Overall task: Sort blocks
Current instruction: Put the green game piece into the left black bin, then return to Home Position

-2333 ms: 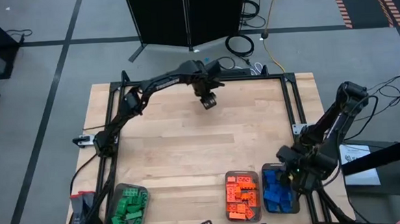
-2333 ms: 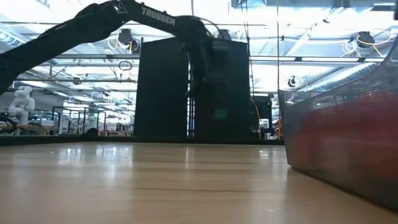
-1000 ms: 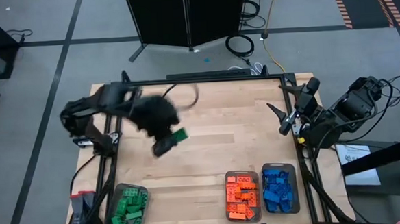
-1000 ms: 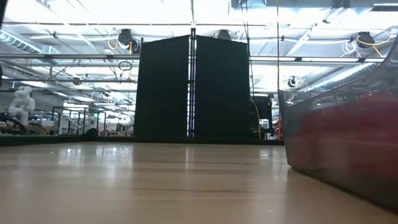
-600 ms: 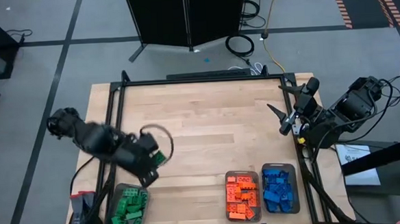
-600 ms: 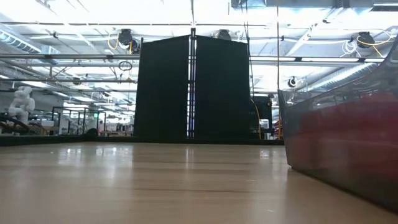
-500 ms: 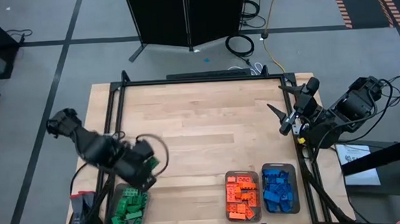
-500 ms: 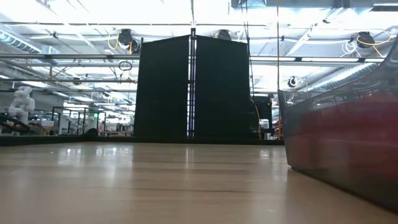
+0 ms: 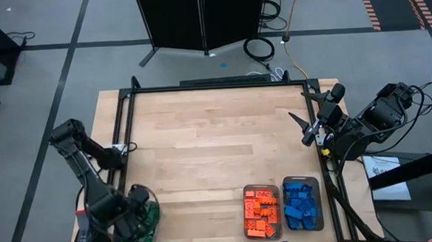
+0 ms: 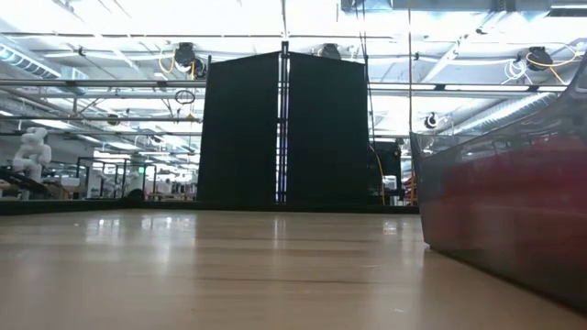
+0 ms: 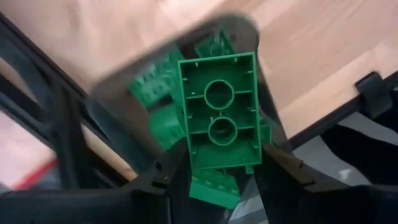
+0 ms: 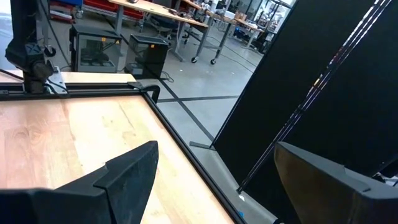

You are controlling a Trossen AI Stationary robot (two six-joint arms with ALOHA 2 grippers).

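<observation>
Green block [image 11: 217,112] gripped by the left tool [image 11: 217,163] over the green tray [image 11: 112,106].

The block sits clamped between the left tool's two dark fingers [image 11: 163,173], its hollow underside with two round sockets facing the wrist camera, and below it lie more green blocks [image 11: 155,99] in the clear tray at the counter's [image 9: 217,143] near left corner. From above, the left arm covers most of that tray [image 9: 149,221]. Along the same near edge the orange blocks [image 9: 261,211] fill their tray and the blue blocks [image 9: 302,205] fill the one just beside it. The right tool [image 9: 310,120] hangs at the counter's right edge, well apart from the trays, its fingers [image 12: 127,171] spread wide and holding nothing.
</observation>
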